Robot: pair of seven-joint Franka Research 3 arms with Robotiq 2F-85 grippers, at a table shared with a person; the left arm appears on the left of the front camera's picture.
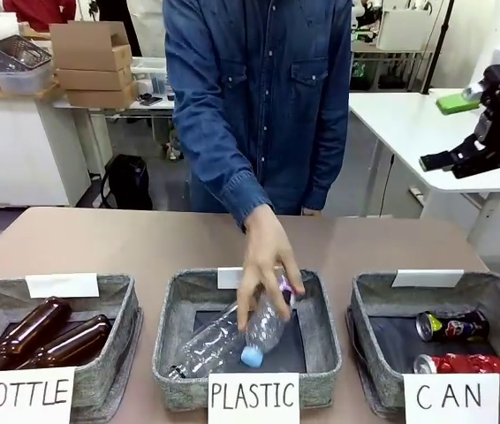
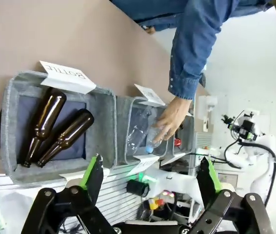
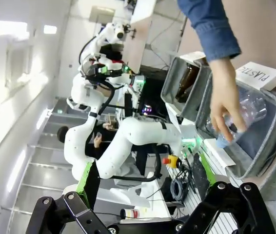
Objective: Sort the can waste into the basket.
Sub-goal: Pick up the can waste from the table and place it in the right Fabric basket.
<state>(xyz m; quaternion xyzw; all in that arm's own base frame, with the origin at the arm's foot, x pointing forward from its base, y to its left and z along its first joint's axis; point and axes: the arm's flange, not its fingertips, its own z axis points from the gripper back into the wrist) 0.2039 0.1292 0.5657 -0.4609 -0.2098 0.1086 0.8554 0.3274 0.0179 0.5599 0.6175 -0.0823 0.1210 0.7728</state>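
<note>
Now my left claw [image 2: 150, 183] is wide apart and holds nothing. It hangs up above the tabletop [image 2: 79, 39], looking down on the three baskets. My right claw [image 3: 145, 187] is wide apart too, with nothing between its green pads. In the front view that claw [image 1: 462, 157] sits high up, off to the right and behind the CAN basket [image 1: 369, 305], well away from the things.

I will use the CAN basket as my marker. It is grey, with a white sign on its near side. Inside it lie both cans: the dark can [image 1: 451, 326] toward the back and the red can [image 1: 462, 363] just in front of it, both on their sides. So I think the can job is done, and that may be why my claws wait up high.

Left of the CAN basket is the PLASTIC basket [image 1: 169, 340]. A person's hand [image 1: 266, 265] reaches down into it and touches a clear plastic bottle [image 1: 232, 340], which lies tilted inside. I should stay back while the hand is there, so I don't bump it.

Farthest left from the CAN basket is the BOTTLE basket [image 1: 122, 296], with two brown glass bottles [image 1: 51, 336] lying side by side.
</note>
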